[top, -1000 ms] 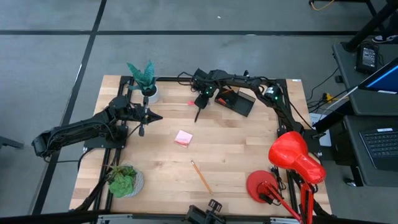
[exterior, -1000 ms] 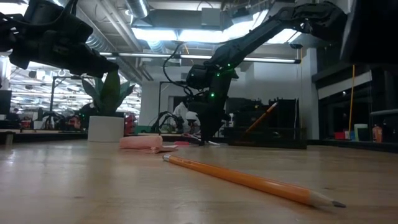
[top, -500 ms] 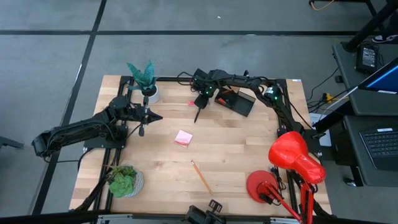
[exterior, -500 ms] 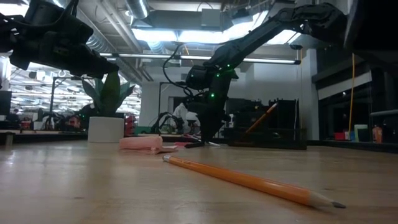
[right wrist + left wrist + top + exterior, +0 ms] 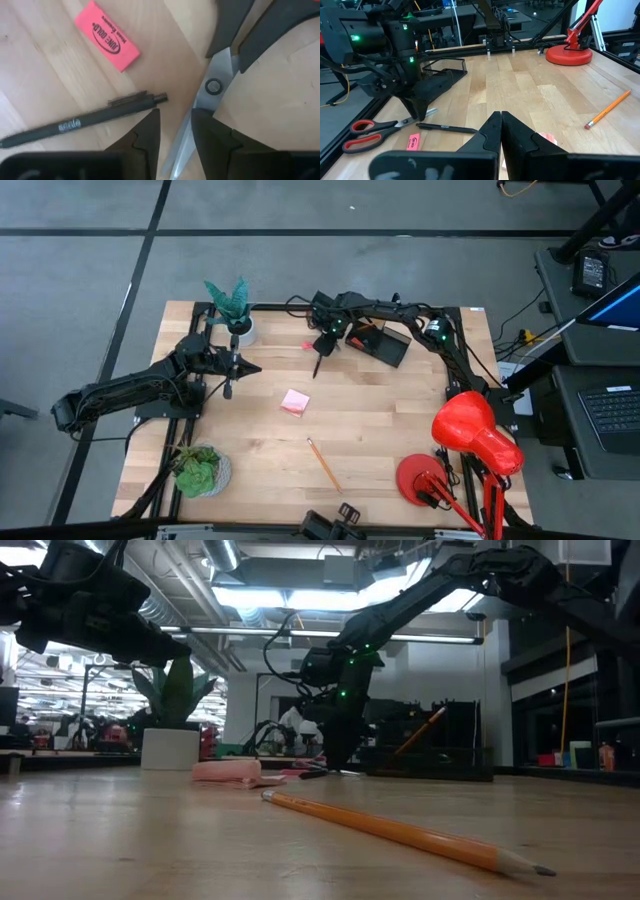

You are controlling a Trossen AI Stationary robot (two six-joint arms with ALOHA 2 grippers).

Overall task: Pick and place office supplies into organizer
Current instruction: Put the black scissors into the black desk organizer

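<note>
Right gripper (image 5: 175, 131): down at the table, fingers slightly parted, the scissors' (image 5: 212, 87) blades running between the tips; nothing gripped.
Pen (image 5: 80, 120): just beside one finger, the pink eraser (image 5: 107, 35) beyond it.
Change: hardly any over the last second; the arm has stayed low over the scissors, so a grab looks close.
Organizer (image 5: 380, 341): near the right gripper, one pencil inside.
Left gripper (image 5: 501, 131): fingers pressed together, empty, waiting well apart.

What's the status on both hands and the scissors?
Right hand low over the scissors, slightly open, nothing held. Left hand shut, empty, hovering over the table's left side. Pen and eraser close by.
</note>
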